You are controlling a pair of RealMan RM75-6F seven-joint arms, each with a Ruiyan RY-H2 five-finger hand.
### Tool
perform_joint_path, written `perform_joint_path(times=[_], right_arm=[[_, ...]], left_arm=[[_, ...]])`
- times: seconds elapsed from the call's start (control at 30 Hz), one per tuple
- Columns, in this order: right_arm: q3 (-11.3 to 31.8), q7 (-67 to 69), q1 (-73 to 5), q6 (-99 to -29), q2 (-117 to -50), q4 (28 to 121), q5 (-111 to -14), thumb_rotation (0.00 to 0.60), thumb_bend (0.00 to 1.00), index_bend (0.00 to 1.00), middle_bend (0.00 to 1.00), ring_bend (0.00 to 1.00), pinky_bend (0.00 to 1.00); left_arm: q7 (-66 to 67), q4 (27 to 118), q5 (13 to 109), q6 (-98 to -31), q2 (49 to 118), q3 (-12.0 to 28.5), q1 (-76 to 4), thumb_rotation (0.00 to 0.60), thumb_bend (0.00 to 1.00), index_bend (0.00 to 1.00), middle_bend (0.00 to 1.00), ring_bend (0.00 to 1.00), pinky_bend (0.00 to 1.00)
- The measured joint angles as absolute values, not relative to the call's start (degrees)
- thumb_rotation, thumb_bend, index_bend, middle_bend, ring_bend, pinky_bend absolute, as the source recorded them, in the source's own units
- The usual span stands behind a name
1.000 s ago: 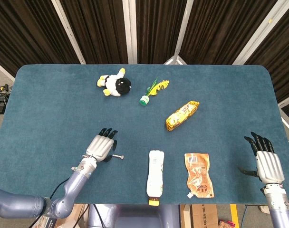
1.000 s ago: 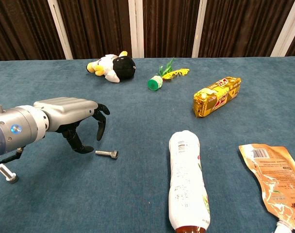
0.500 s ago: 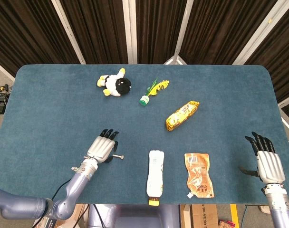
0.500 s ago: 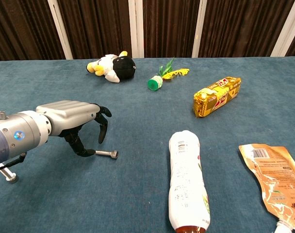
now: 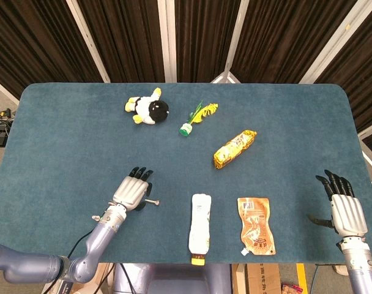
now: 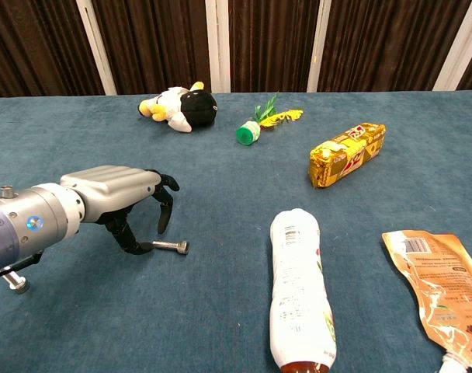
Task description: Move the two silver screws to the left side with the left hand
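Dark curtains are backing the teal table (image 6: pixel 220 311). Near its front edge my left hand (image 6: pixel 116 193) is arching, fingers apart, holding nothing, over a silver screw (image 6: pixel 171 246) — small, hard, likely rolling — with a fingertip at the end of its shank.

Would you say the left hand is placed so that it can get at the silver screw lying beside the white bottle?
Probably yes. The left hand arches right over the silver screw, fingertips on either side of its shaft end, and nothing lies between them. The white bottle sits well clear to the right.
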State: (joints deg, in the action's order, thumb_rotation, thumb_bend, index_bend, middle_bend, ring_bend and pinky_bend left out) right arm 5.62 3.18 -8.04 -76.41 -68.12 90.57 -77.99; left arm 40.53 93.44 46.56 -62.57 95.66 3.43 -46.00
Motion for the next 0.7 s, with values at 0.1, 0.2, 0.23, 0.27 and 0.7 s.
perform_joint_path(times=[0.1,0.2,0.23,0.27,0.7], right_arm=[[5.69,3.31,-8.08,-76.28,-68.07,90.5,-77.86,0.6,0.11,0.16,0.07,0.02,0.0],[5.73,3.37,-8.11,-76.25,-68.03,90.48,-77.84,0.6,0.11,0.16,0.07,0.02,0.0],[5.77,3.4,-8.16,-76.15,-68.03,90.46,-77.78,0.6,0.11,0.16,0.07,0.02,0.0],[5.74,3.42,-8.15,-76.13,-68.02,90.46,-77.79,0.6,0.11,0.16,0.07,0.02,0.0],[5.68,4.21,-8.08,-76.05,-67.79,90.46,-77.9,0.6,0.11,0.16,0.07,0.02,0.0]], left_arm=[[40.45,92.64,46.8,-62.43,96.11,3.38,-45.88,0.6,0.43,0.52,0.07,0.0,0.0],[40.5,92.21,46.99,-62.23,96.48,3.39,-45.79,0.6,0.44,0.52,0.07,0.0,0.0],[40.59,92.15,47.06,-62.22,96.56,3.38,-45.78,0.6,0.44,0.52,0.07,0.0,0.0],[40.69,92.07,47.15,-62.21,96.67,3.38,-45.77,0.6,0.44,0.52,0.07,0.0,0.0],[42.06,91.61,48.12,-62.53,97.38,3.21,-45.56,0.6,0.48,0.56,0.09,0.0,0.0]])
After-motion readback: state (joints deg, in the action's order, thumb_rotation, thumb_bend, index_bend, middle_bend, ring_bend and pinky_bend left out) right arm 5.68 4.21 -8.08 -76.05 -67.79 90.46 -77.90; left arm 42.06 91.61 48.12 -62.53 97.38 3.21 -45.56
